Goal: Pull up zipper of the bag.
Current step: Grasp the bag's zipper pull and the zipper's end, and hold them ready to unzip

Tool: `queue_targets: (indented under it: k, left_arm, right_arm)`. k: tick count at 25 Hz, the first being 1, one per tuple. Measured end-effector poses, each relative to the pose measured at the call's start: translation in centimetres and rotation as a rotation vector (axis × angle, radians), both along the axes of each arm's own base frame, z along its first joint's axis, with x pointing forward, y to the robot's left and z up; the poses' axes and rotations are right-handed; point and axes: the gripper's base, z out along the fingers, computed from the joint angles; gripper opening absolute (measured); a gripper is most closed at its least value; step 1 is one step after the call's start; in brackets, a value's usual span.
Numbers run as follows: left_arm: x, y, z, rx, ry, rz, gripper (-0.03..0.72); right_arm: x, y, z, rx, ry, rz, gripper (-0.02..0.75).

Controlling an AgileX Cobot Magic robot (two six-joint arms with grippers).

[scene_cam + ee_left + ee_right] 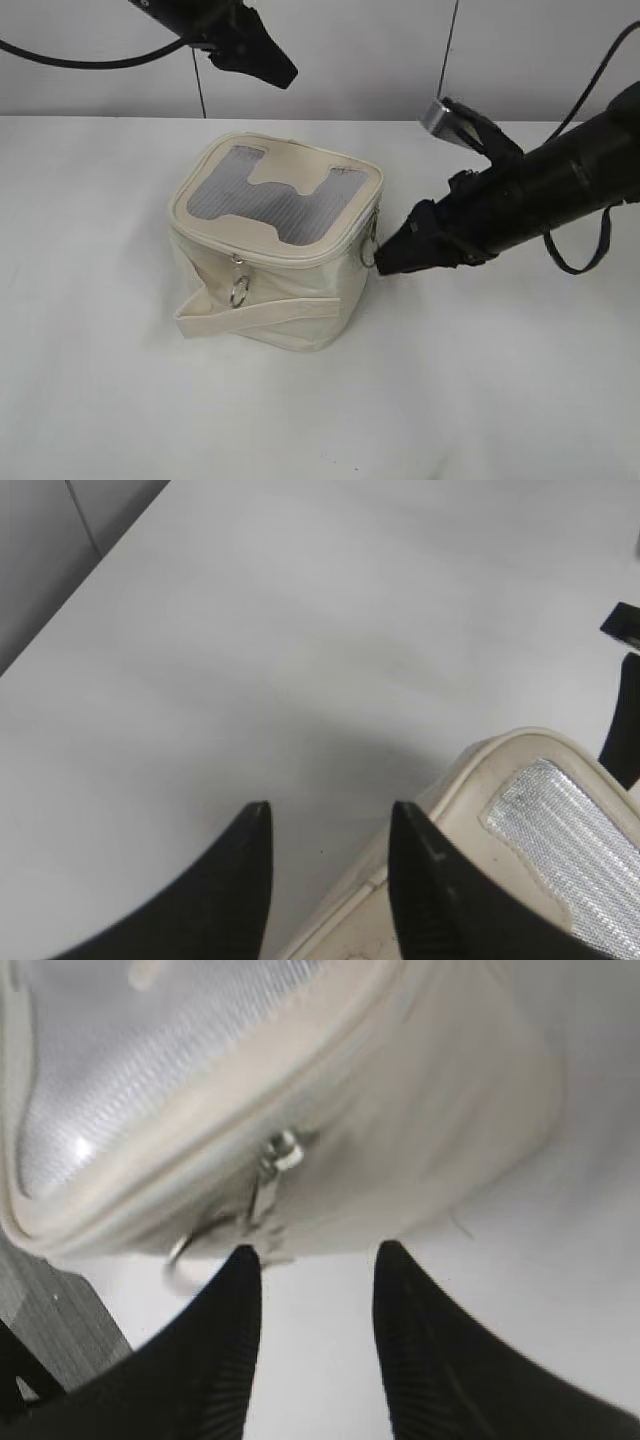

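Note:
The cream-white boxy bag (300,290) stands mid-table, its grey mesh top panel (255,200) facing up and a flat strap (260,315) across its front. The zipper track (290,255) runs round the top rim. One silver slider with ring pull (240,288) hangs at the front, another (372,240) at the right side, also in the right wrist view (270,1175). My right gripper (385,262) (315,1255) is open, its tips just at the right-side ring pull, holding nothing. My left gripper (285,75) (330,815) is open and empty, raised above the bag's back edge (480,780).
The white table (500,380) stretches all round the bag. A grey wall (350,50) with a dark vertical seam stands behind the table's far edge. Black cables hang by both arms.

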Motion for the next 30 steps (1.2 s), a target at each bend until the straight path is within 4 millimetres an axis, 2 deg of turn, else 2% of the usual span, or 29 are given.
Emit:
queue_targets:
  k: [3,6,10,14,17,23,26,30]
  left_arm:
    - [-0.1,-0.6,-0.5,0.01,0.007,-0.016,0.3]
    - [-0.4,-1.2,-0.6,0.019,-0.001,-0.027,0.3]
    - [-0.7,-2.2,-1.1,0.033,-0.007,-0.045,0.3]
    - [-0.5,-2.9,-2.4,0.046,0.019,-0.058,0.3]
    - [-0.6,-3.0,-2.6,0.053,0.021,-0.063,0.3]
    - [-0.5,-2.7,-3.0,0.107,0.016,-0.061,0.3]
    - [-0.4,-2.5,-3.1,0.126,0.007,-0.056,0.3]
    - [-0.3,-2.4,-3.1,0.138,-0.01,-0.049,0.3]
  right_arm:
    - [-0.3,-0.7,-0.4,-0.092,0.034,0.0,0.307]
    - [-0.7,-0.9,0.1,-0.097,0.026,-0.01,0.307]
    - [-1.3,0.9,0.8,-0.046,-0.02,-0.002,0.307]
    - [-0.9,2.5,0.9,-0.056,-0.102,-0.051,0.307]
    - [0.6,3.4,0.6,-0.048,-0.113,-0.056,0.307]
    - [5.3,5.3,0.8,-0.02,-0.166,-0.095,0.307]
    - [6.1,5.2,0.9,-0.05,-0.186,-0.107,0.304]
    - [6.0,4.5,0.7,-0.07,-0.155,-0.07,0.303]
